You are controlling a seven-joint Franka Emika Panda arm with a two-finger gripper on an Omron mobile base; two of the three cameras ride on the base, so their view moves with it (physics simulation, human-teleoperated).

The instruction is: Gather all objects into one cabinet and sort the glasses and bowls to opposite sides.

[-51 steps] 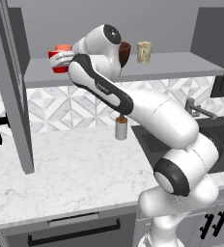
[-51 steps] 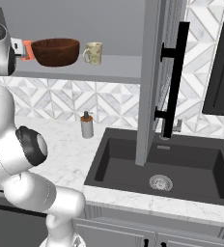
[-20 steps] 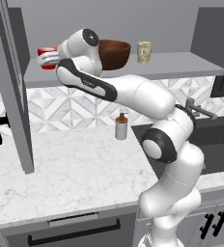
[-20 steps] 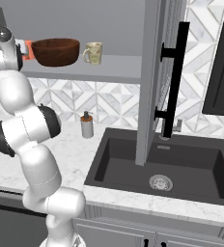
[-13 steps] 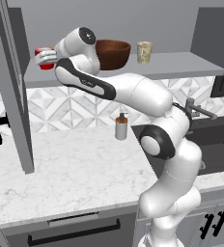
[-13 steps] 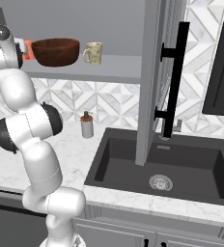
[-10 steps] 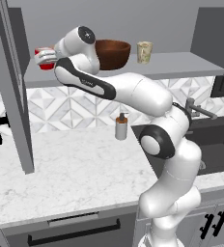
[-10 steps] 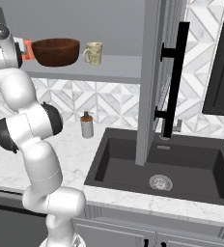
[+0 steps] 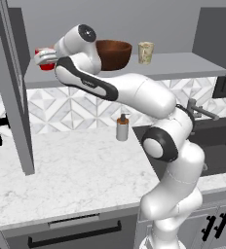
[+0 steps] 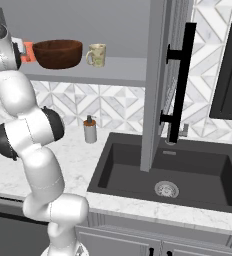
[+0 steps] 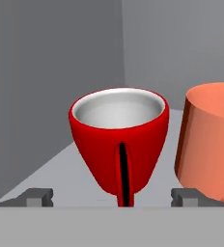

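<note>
The arm reaches up and left to the far left end of the cabinet shelf (image 9: 183, 65), where the pincer (image 11: 113, 197) stands spread wide, its two tips (image 11: 36, 197) set apart on either side of the red cup (image 11: 119, 140) without pressing it. In the hand view the red cup stands upright on the shelf between the tips, its white inside showing and its thin handle turned toward the camera. The orange cup (image 11: 210, 140) stands just beside it, upright, with a narrow gap between the two; the grey cabinet walls meet in a corner behind them. From the left base view the red cup (image 9: 46, 59) shows at the hand's far end, left of the brown bowl (image 9: 114, 53), which sits mid-shelf partly behind the arm's wrist. The beige cup (image 9: 145, 52) stands upright to the right of the bowl, near it but apart. In the right base view the orange cup (image 10: 28, 52) peeks out between the arm and the bowl (image 10: 58, 53), and the beige cup (image 10: 96, 54) stands with its handle to the left. The cabinet door (image 10: 163, 75) hangs open over the sink (image 10: 163, 170), its black bar handle (image 10: 180, 80) upright. A soap dispenser (image 9: 122, 128) stands on the marble desk (image 9: 76, 165) against the tiled wall, below the shelf.
</note>
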